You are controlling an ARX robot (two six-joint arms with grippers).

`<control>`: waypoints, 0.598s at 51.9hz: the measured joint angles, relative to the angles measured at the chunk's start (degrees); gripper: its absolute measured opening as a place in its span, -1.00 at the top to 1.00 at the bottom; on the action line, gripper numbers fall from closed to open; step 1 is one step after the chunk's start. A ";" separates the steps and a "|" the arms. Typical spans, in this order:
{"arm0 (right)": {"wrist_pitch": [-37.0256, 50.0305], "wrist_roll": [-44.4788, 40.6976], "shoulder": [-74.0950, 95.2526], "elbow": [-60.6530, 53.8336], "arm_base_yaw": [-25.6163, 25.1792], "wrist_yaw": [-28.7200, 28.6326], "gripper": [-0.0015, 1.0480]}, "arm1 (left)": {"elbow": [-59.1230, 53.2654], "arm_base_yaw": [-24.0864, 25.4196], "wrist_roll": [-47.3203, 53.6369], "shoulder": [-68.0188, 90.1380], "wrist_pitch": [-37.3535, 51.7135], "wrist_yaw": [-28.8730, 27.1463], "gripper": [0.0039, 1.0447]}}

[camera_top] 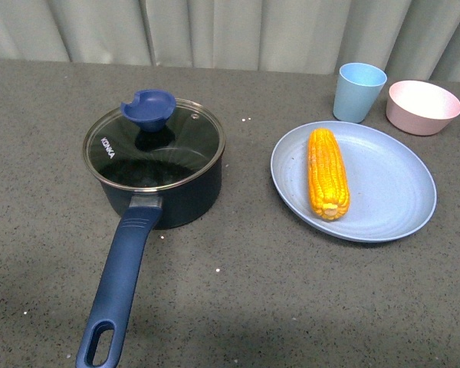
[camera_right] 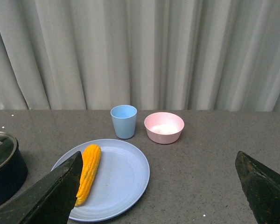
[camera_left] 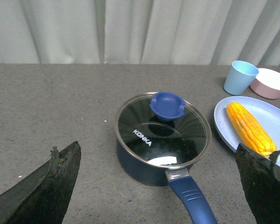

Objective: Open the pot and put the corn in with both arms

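The navy-blue pot stands on the grey table left of centre. Its glass lid with the blue knob is on, and its long handle points toward me. The corn lies on a light-blue plate to the right. Neither arm shows in the front view. My left gripper is open and empty, held back from the pot. My right gripper is open and empty, short of the plate and corn.
A light-blue cup and a pink bowl stand behind the plate at the back right. Grey curtains hang behind the table's far edge.
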 joint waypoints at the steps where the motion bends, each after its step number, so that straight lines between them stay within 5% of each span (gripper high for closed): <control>1: 0.00 0.00 0.00 0.00 0.00 0.00 -0.82 | 1.16 -1.11 -0.04 5.03 3.67 -0.61 -0.88; 10: 0.00 0.00 0.00 0.00 0.00 0.02 -0.82 | 8.96 -5.42 0.24 27.85 17.35 -3.37 -0.88; 31: 0.00 0.02 0.00 0.00 0.00 0.02 -0.82 | 27.91 -8.57 1.95 54.01 19.63 -6.40 -0.88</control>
